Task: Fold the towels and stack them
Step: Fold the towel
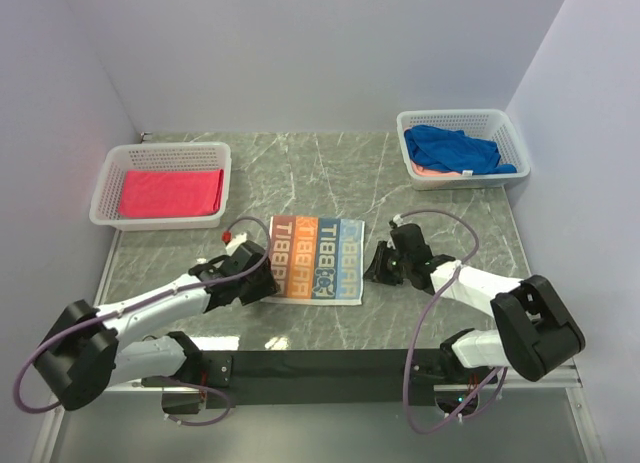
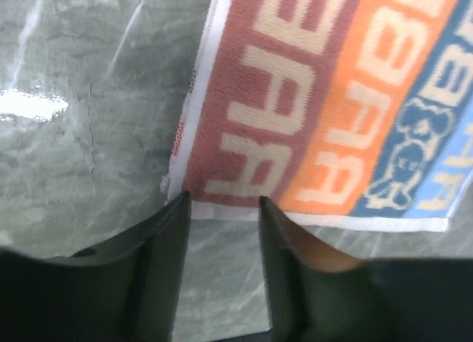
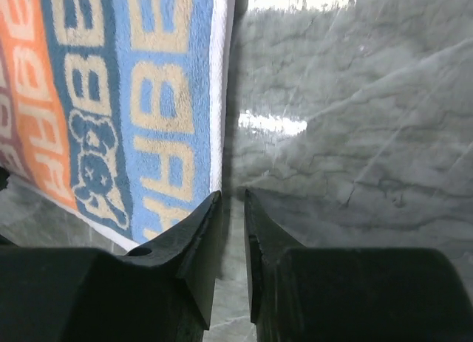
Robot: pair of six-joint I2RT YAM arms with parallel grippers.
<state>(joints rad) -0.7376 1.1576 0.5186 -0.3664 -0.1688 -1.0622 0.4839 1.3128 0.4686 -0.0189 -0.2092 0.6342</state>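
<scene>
The flat printed towel with woven block letters lies on the marbled table. At its near-left corner the left gripper stands parted and empty. Beside its right edge the right gripper is narrowly parted and empty.

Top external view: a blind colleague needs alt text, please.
A striped lettered towel lies flat mid-table, the left gripper at its near left corner, the right gripper beside its right edge. A folded pink towel fills the left basket; a blue towel is heaped in the right basket.
</scene>
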